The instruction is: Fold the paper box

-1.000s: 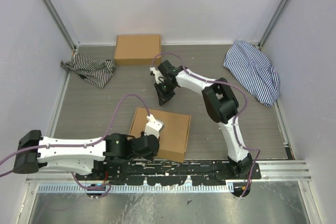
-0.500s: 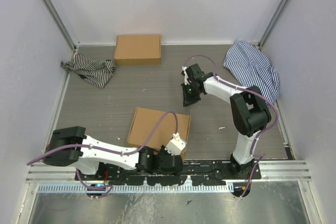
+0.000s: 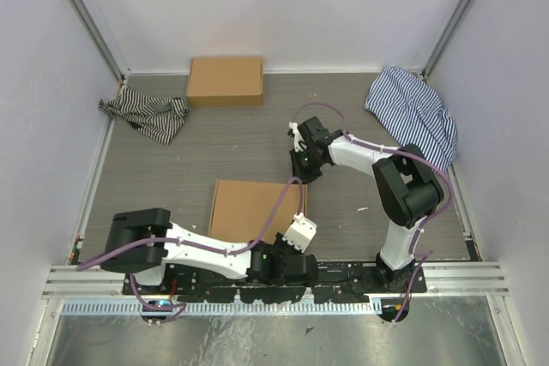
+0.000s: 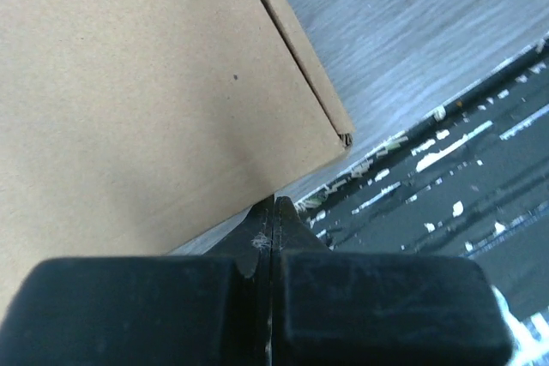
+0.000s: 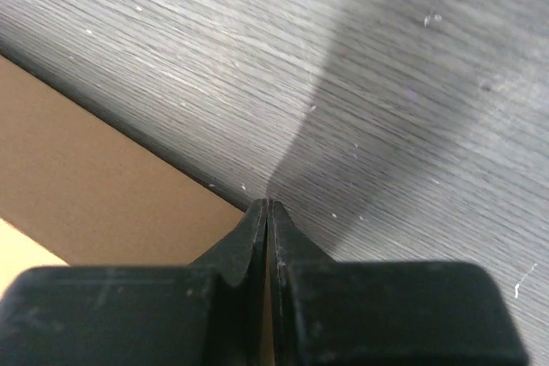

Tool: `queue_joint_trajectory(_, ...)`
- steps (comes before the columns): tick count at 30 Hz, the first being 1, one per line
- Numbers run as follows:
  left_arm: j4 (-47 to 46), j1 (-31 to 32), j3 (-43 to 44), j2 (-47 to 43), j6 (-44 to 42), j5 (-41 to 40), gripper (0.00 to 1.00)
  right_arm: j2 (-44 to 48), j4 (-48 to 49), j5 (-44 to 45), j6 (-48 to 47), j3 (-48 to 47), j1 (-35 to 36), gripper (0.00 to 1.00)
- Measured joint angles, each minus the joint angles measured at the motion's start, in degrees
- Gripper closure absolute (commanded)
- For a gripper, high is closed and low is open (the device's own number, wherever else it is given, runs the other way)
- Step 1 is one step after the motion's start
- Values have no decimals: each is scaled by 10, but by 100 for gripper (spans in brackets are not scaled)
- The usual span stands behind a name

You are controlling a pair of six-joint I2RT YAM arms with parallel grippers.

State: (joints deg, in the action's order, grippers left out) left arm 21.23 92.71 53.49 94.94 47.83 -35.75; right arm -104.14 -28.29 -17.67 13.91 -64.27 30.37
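While crooked — right arm [image 3: 353, 150], jaws beside paper box [image 3: 253, 209].

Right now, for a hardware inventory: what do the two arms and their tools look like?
Both the left arm and right arm have white link shells, black joint housings and a looping purple cable. The left tool and right tool are black, tapering to thin tips.

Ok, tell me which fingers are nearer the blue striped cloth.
Right. The right fingers sit mid-table, left of the blue striped cloth; the left fingers are at the paper box's near edge, farther off.
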Motion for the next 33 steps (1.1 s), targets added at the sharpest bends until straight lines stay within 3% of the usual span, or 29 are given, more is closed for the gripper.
queue_joint_trajectory(8, 32, -4, 42, 79, 50, -82, 100, 3, 29, -7, 2, -15, -1, 92)
queue_joint_trajectory(16, 59, -34, 49, 93, 68, -127, 100, -25, 21, -9, -3, -79, -1, 91)
queue_joint_trajectory(19, 49, -45, 50, 93, 55, -125, 99, -38, 17, 3, -5, -96, -2, 85)
queue_joint_trajectory(20, 47, -48, 52, 93, 47, -122, 97, -40, 16, 12, -5, -99, -2, 80)
queue_joint_trajectory(26, 19, -55, 93, 92, -11, -114, 75, -43, -3, 66, 0, -125, -8, 73)
queue_joint_trajectory(33, 35, -67, 137, 29, -35, -128, 72, -55, -58, 70, -2, -206, -36, 72)
